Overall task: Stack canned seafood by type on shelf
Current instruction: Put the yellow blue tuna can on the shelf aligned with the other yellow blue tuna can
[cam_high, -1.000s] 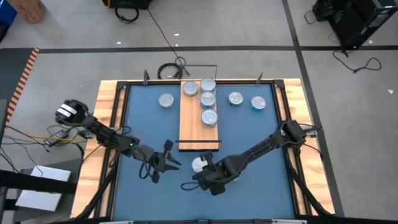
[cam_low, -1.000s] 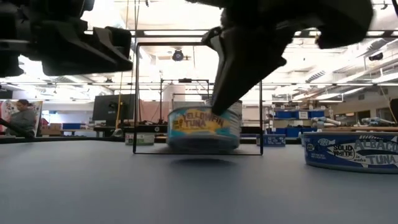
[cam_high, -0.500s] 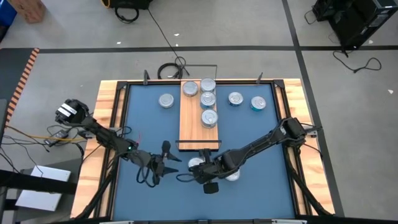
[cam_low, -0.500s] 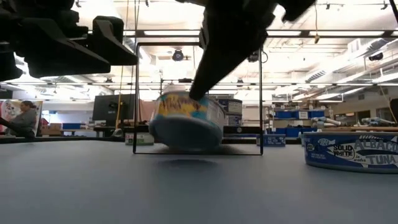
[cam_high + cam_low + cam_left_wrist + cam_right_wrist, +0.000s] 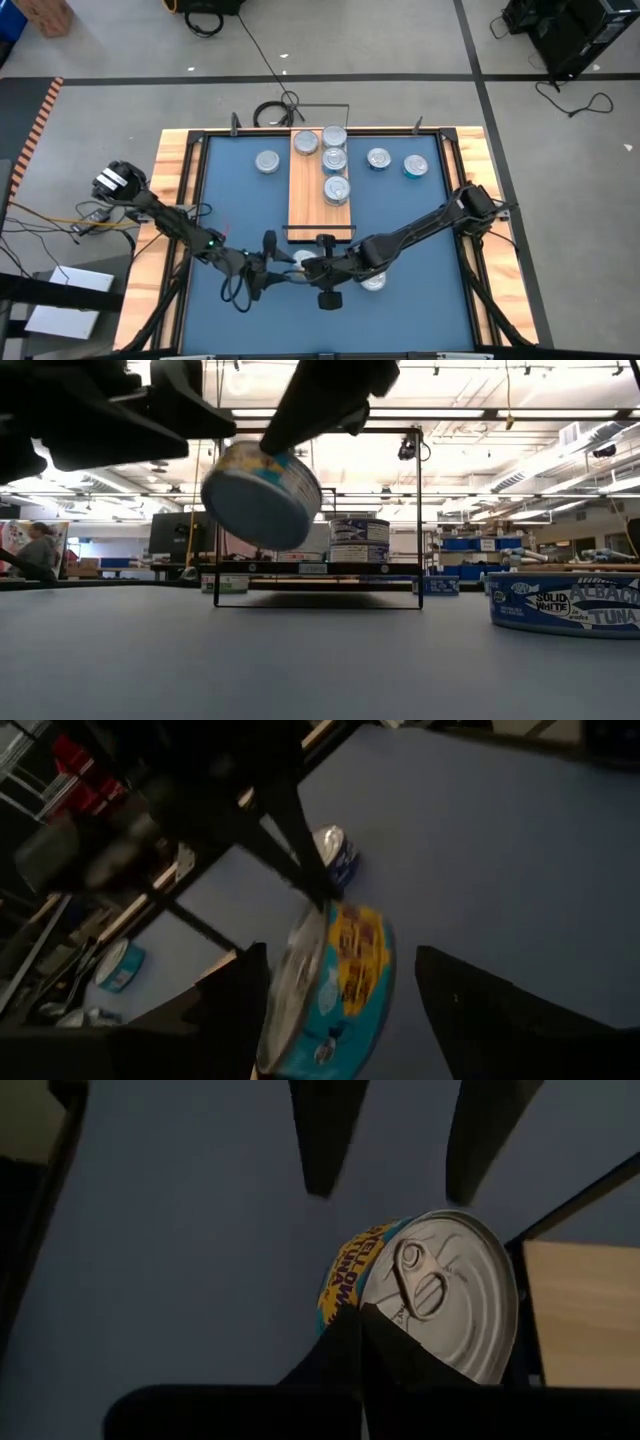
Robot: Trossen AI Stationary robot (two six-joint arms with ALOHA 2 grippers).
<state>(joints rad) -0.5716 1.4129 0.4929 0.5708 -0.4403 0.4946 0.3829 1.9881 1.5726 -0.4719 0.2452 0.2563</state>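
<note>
— Since the tin (image 5: 262, 495) was sitting flat on the table a moment ago, what's happened to it?

— It's been picked up. The right gripper (image 5: 308, 267) has its fingers pinched tight on the tin's rim, and the tin now hangs tilted in the air, clear of the blue table (image 5: 400, 230). Meanwhile the left gripper (image 5: 281, 268) has spread its fingers wide and sits just beside the tin, facing it.

— A hand-over, then?

— Looks that way to me. The left gripper's open fingers stand either side of the tin in its own wrist view, but I can't see them touching it. If so, the tin is on its way to the shelf (image 5: 305, 215), whose near end lies just beyond the two grippers.

— What sort of tin is it?

— Short and round, with teal sides, a yellow label patch and a shiny silver lid with a pull ring. It's tipped well over, lid facing the right gripper's wrist.

— And the others?

— Four tins (image 5: 335, 160) lie on the shelf, farther off from the grippers. Another white-and-blue tin (image 5: 565, 603) sits on the table near the right gripper's far side.
</note>
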